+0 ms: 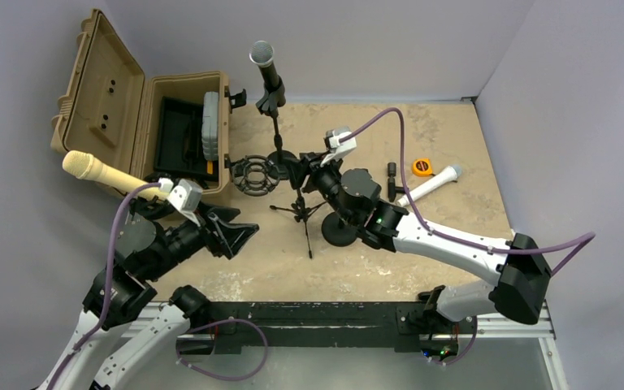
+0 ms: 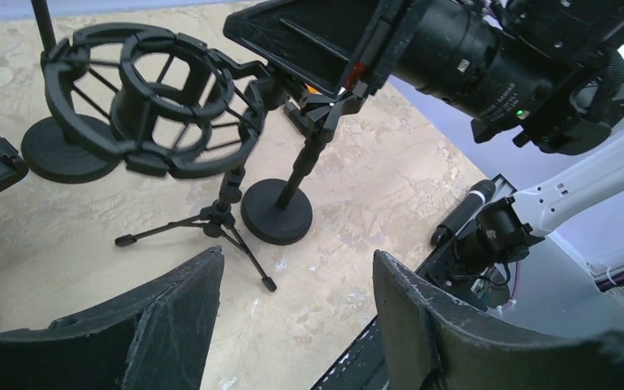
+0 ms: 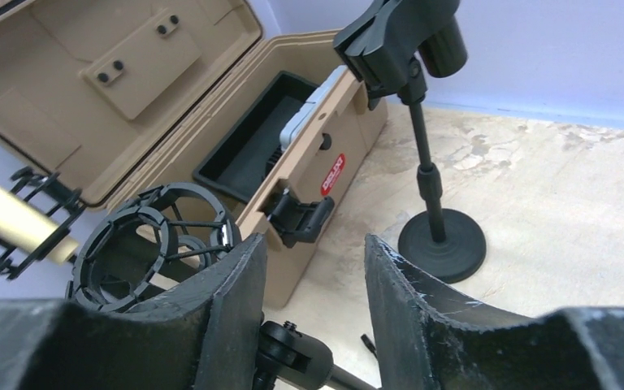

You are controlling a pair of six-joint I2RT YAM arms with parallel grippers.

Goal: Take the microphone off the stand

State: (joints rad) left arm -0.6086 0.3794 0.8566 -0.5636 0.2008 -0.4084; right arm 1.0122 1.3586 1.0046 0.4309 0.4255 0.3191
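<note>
Microphone (image 1: 265,65), black with a silver mesh head, stands upright in the clip of a tall stand (image 1: 275,122) at the back of the table (image 1: 455,130), just beside the open tan case (image 1: 97,89). Neither arm touches it.

The left gripper (image 2: 296,260) has its jaws spread with only bare table between them. It is held high near the front left and points toward the middle of the table. The right gripper (image 3: 313,244) also has its jaws apart. A black knob (image 3: 292,357) shows low between its fingers, and it is unclear whether the knob touches them. In the right wrist view, the clip and the lower end of the microphone sit high up, well beyond the fingertips.

Just ahead of the right jaws is an empty round cage mount (image 1: 253,175) on a small tripod (image 1: 301,213). Beside the tripod stands a second short stand with a round base (image 1: 338,230), its top close under the right gripper. The tall stand's own round base sits just behind the cage mount.

A beige microphone (image 1: 97,169) pokes out to the left in front of the case, its near end hidden behind the left wrist. On the right side of the table lie an orange tape measure (image 1: 422,167), a white cylinder (image 1: 432,184) and a small black piece (image 1: 392,171).
</note>
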